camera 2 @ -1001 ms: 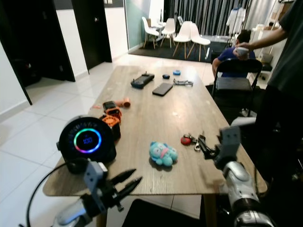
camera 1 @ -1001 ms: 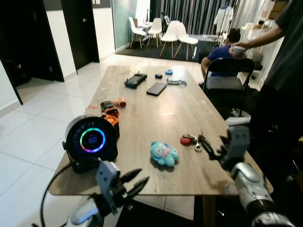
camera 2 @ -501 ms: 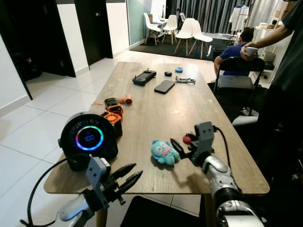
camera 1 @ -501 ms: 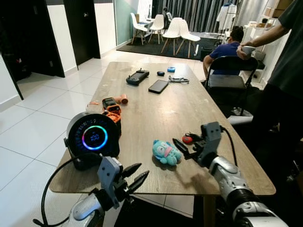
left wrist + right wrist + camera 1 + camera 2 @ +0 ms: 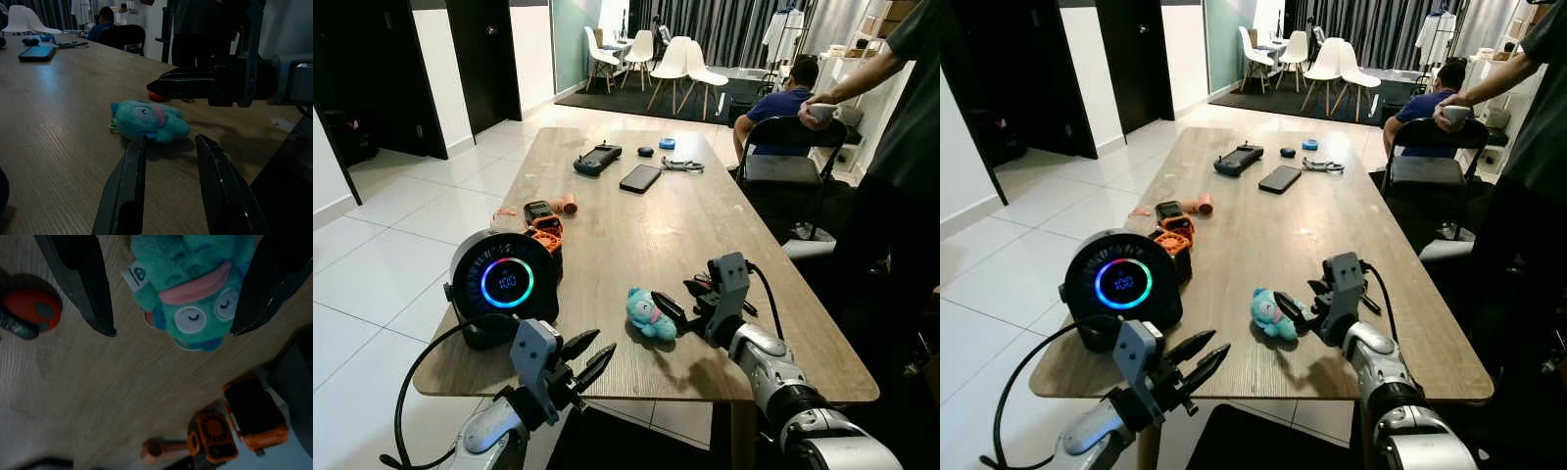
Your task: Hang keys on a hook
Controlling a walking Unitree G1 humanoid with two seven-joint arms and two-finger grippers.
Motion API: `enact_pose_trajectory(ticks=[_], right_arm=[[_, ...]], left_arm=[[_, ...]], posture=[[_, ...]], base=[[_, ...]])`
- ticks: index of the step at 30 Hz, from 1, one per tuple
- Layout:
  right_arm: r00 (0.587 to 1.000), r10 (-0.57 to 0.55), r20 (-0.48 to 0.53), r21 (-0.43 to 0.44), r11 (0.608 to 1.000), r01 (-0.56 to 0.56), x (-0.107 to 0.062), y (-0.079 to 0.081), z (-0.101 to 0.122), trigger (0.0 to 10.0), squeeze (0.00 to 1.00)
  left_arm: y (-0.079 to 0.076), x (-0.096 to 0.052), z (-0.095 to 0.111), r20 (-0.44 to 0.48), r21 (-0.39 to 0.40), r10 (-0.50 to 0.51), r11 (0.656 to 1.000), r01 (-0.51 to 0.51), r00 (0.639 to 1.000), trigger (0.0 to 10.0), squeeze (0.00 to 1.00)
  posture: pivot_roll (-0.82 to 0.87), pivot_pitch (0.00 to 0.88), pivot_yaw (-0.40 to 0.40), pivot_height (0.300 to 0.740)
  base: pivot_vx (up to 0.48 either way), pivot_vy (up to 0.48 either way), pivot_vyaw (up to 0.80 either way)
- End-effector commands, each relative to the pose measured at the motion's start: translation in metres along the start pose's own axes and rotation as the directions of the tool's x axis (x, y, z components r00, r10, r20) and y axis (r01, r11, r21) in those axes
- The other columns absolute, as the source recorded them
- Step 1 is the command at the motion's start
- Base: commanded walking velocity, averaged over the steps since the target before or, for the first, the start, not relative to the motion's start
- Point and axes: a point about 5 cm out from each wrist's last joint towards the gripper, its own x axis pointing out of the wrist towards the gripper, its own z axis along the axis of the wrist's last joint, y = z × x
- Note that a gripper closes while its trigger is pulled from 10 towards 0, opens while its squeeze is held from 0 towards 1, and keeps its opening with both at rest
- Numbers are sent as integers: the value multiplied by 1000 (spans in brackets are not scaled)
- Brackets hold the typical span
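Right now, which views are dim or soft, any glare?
Eye views: sharp and well lit, with pale sheen on the table. Left wrist view: dim, plush in focus. Right wrist view: dark, its tool blurred up close, plush face clear.

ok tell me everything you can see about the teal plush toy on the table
The teal plush toy is small, soft and fuzzy, with a pink band across its head, round white eyes that look shut, and a white fabric tag. It lies on its side on the wooden table near the front edge. The right gripper is open with a finger on each side of it, not closed on it. A red key fob lies just beyond.
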Motion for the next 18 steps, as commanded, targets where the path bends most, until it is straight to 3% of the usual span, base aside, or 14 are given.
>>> enact_pose_trajectory(ticks=[1, 18], right_arm=[[1000, -25, -12, 45, 999, 25, 0, -2, -2, 10000, 0], [993, -57, -100, 68, 996, 64, 16, 8, 3, 10000, 0]], left_arm=[[-4, 1, -2, -2, 1, 1, 1000, -1, 1000, 10000, 0], [1, 4, 6, 24, 23, 47, 999, -48, 999, 10000, 0]], posture=[[51, 124, -47, 740], [74, 177, -64, 740]], base=[[0, 0, 0], [0, 0, 0]])
